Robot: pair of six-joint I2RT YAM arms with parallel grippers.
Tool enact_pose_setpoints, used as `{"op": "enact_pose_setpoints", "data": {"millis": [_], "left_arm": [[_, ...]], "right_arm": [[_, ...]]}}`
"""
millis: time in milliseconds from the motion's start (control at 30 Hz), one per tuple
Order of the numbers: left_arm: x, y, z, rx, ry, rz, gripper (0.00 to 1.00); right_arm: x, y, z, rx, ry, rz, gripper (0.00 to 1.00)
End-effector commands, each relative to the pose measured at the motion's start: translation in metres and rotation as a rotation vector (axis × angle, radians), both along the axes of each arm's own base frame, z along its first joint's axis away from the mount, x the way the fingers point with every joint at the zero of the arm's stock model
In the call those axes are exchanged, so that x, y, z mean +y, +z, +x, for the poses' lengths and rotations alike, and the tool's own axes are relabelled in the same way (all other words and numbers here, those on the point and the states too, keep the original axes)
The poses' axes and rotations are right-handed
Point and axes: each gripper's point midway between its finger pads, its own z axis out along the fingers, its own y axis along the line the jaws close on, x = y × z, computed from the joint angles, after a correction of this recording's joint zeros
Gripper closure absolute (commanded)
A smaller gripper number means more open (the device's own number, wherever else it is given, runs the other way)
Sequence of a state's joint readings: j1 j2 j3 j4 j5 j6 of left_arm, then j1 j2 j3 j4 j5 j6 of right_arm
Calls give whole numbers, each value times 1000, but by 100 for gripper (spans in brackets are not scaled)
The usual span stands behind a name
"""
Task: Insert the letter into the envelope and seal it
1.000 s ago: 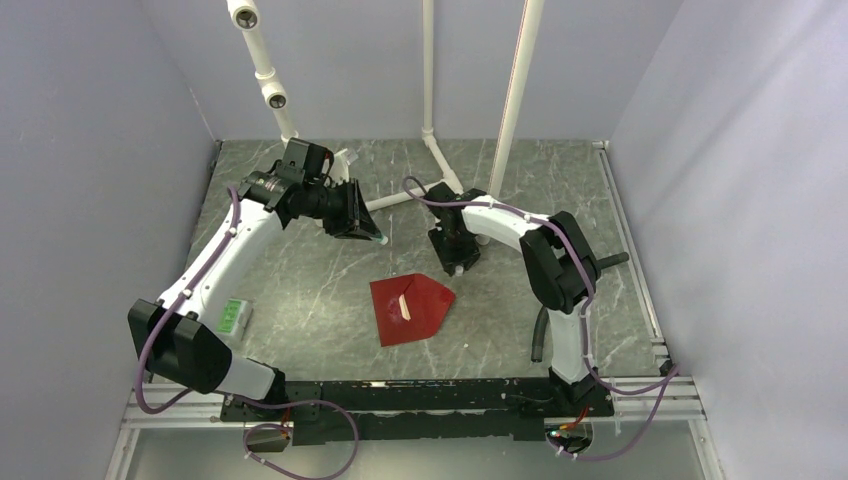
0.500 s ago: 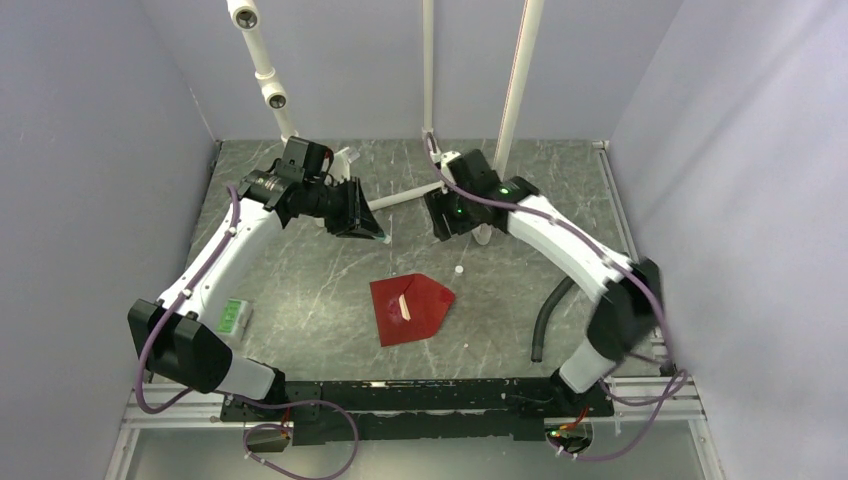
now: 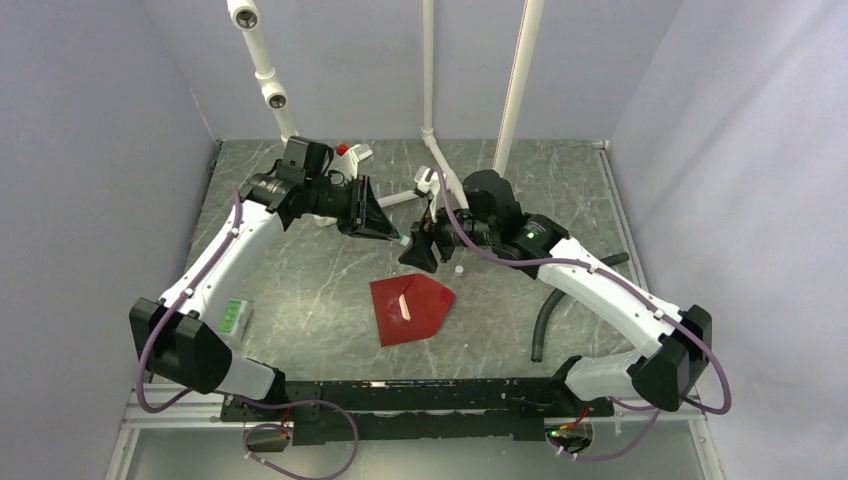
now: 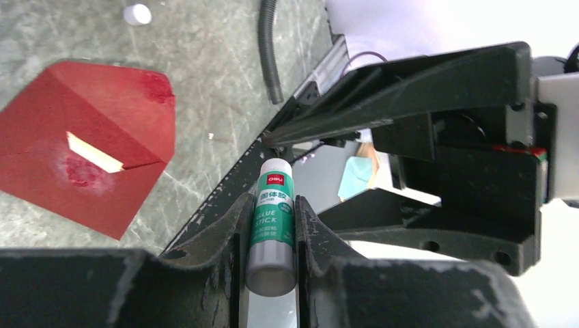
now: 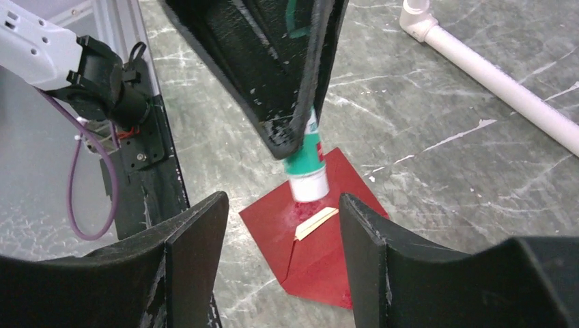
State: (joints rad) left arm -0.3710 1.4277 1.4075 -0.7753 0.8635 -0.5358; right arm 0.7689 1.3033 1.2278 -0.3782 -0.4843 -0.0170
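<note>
— Red envelope (image 3: 410, 308)?
— Mid-table, the letter (image 3: 406, 303) poking out. Left hand (image 4: 272, 205) clamps a glue stick (image 4: 273, 222), its label legible only from the left wrist; right hand (image 5: 280, 205) gapes wide.

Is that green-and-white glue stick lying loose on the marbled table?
No, the green-and-white plastic glue stick is clamped in the left end effector, held up in the air.

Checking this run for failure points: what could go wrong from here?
1. The right gripper, jaws open, sits near the glue stick clamped in the left gripper; a bump could knock the stick loose.
2. A sliver of the letter shows at the flap edge of the envelope, so the flap may not seal, or glue may catch the letter.
</note>
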Motion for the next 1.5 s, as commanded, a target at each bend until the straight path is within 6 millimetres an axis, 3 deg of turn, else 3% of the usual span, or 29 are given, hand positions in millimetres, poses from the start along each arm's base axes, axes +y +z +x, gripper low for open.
{"op": "enact_pose_setpoints", "data": {"millis": [0,267,367,433,667,800,967,1067,1167,1333,1467], "left_arm": [[-8,30,-21,-56,-120,-134,98],[-10,39,-24,-73,-137,-168,96],[-10,40,-23,-78,-135,-173,93],[-10,40,-22,-79,-134,-171,91],[-11,43,-6,-113,-51,-156,66],[-10,37,26,-138,191,-190,66],[1,40,45,-235,373,-211,79],[2,43,47,-278,418,-227,77],[-2,39,47,-275,403,-233,76],[-6,30,47,-276,387,-204,89],[-3,27,48,-306,396,-183,92]], "right_arm": [[15,22,4,-74,58,48,38],[23,22,7,-53,66,47,64],[26,29,7,-53,69,73,81],[28,33,5,-55,79,91,84],[32,41,8,-21,43,145,100],[38,40,23,102,-96,204,100],[43,47,39,252,-275,356,100],[42,47,47,323,-358,428,100],[48,49,44,360,-334,461,100],[58,58,34,479,-283,504,100],[65,69,28,560,-248,553,97]]}}
